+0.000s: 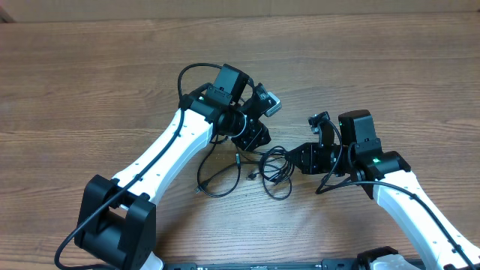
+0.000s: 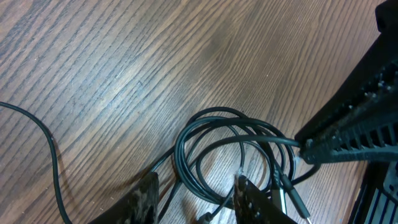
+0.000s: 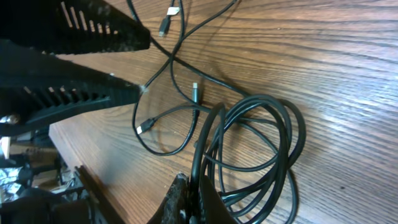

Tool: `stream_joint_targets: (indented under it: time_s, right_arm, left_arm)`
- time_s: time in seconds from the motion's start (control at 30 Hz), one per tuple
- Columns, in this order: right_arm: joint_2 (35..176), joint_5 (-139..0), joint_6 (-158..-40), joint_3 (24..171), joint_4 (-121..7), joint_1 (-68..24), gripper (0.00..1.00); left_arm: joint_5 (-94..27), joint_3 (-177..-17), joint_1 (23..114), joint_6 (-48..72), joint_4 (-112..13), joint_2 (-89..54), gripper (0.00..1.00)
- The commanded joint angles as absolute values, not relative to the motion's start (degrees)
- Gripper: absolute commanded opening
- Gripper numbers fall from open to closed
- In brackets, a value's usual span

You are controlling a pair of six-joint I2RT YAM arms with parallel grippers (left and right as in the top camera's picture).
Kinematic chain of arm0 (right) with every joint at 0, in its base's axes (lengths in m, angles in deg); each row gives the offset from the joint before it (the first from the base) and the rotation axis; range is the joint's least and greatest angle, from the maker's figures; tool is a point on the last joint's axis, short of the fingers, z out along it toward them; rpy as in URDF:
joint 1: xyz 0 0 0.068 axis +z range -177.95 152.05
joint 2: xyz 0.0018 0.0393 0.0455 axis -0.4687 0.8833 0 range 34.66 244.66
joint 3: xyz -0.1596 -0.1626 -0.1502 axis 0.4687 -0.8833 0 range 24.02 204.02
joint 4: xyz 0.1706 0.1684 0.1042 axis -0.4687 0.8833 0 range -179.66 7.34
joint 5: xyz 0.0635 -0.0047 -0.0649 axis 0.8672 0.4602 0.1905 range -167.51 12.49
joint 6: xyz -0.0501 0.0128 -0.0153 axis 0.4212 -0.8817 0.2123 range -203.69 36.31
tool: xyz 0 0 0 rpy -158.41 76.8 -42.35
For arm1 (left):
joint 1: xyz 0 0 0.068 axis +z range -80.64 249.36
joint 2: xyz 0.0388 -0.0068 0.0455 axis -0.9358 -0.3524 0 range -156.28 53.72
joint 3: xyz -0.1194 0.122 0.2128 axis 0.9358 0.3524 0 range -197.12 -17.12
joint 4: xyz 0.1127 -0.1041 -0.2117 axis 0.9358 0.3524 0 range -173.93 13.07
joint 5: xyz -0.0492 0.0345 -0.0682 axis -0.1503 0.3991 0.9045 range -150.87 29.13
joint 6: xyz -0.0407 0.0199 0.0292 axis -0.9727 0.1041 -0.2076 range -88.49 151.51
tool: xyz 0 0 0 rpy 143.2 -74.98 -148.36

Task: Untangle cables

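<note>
Right end effector clamps the cables; left end effector stands apart above them.

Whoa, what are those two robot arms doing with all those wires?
The two robot arms are trying to untangle some thin black cables on a wooden table. The right gripper is pinched shut on the coiled part of the bundle. The left gripper is open, with both fingers off to one side of the coil, and isn't grabbing anything. A few small plug ends lie loose on the table. The cables are looped over each other, so the job isn't done.
</note>
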State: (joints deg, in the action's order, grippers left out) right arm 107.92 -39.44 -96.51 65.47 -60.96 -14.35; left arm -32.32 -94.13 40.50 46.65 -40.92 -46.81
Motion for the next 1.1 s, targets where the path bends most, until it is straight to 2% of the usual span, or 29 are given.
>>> stream_joint_targets:
  time_s: [0.0,0.3,0.43,0.7,1.07]
  right_arm:
    - [107.55,-37.85,-95.15,66.78,-60.32,-14.08,0.04]
    - [107.55,-56.19,-102.76,66.78,-45.33,-14.08,0.04]
    - [107.55,-56.49,-102.78,66.78,-42.6,-14.08,0.04]
    - [107.55,-56.49,-102.83,66.78,-42.84,-14.08,0.06]
    - [107.55,-56.49,-102.83,66.78,-43.05,-14.08,0.06]
  left_arm:
    - [-31.47,-94.94,40.46,47.66,-41.08,-47.19,0.39]
    - [-31.2,-94.94,40.41,47.59,-41.1,-52.23,0.4]
    - [-31.27,-94.94,40.41,48.29,-41.23,-54.33,0.42]
    - [-31.47,-94.94,40.39,63.41,-40.38,-56.3,0.52]
    - [-39.75,-94.94,37.16,69.27,-41.51,-61.76,0.52]
